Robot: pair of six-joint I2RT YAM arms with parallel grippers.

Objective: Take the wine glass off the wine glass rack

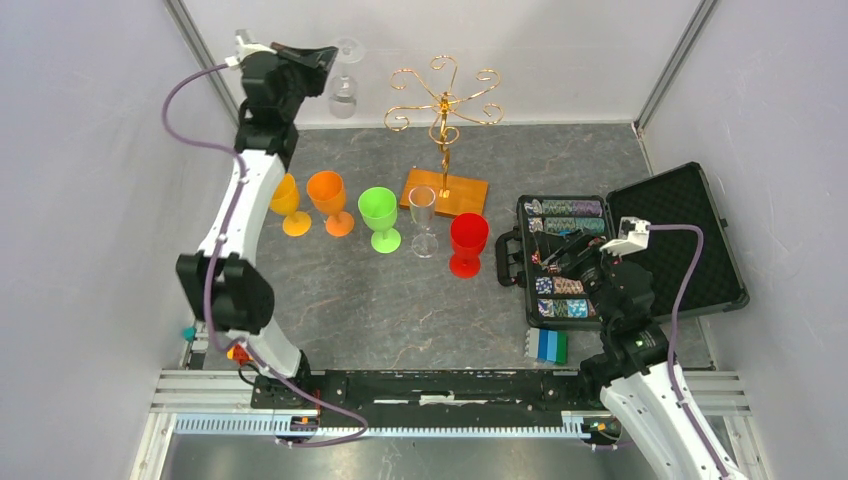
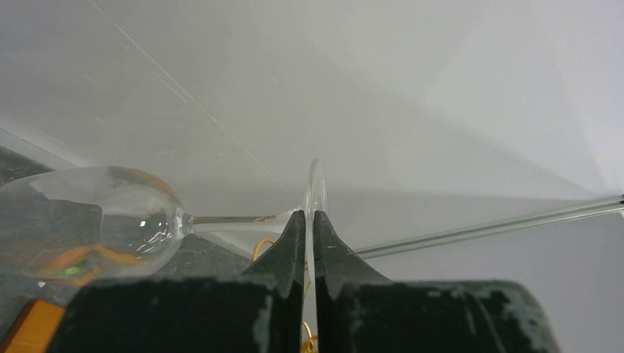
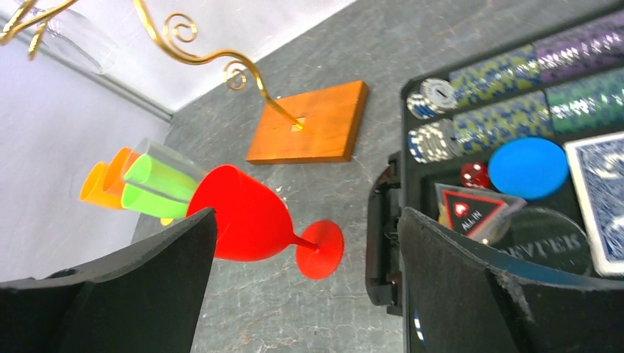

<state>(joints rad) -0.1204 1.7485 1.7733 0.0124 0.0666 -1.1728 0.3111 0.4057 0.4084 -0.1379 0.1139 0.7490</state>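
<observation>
We hold the wine glass (image 1: 343, 95) by the thin edge of its foot, pinched between the closed fingers of the left gripper (image 2: 310, 220). It is high at the back left, apart from the wine glass rack (image 1: 443, 110) and to the left of its scroll arms. That pinch is our chief worry: in the wrist view the stem and bowl stand out sideways from the fingers, so we judge the weight could turn the smooth foot in the pads, or slide it out, on any quick swing or stop. The back wall (image 1: 500, 50) is near the glass, and a reach backward could knock it there. A sweep to the right could catch the rack's curls and tip the stand. Going straight down and forward, we meet the row of coloured goblets (image 1: 380, 215) and a clear glass (image 1: 423, 222) standing close together. The right gripper (image 3: 305, 217) hangs wide open and holds nothing, over the poker chip case (image 1: 690, 240), well out of the way. The open room we see is the bare table (image 1: 400, 310) between the goblet row and the arm bases.
</observation>
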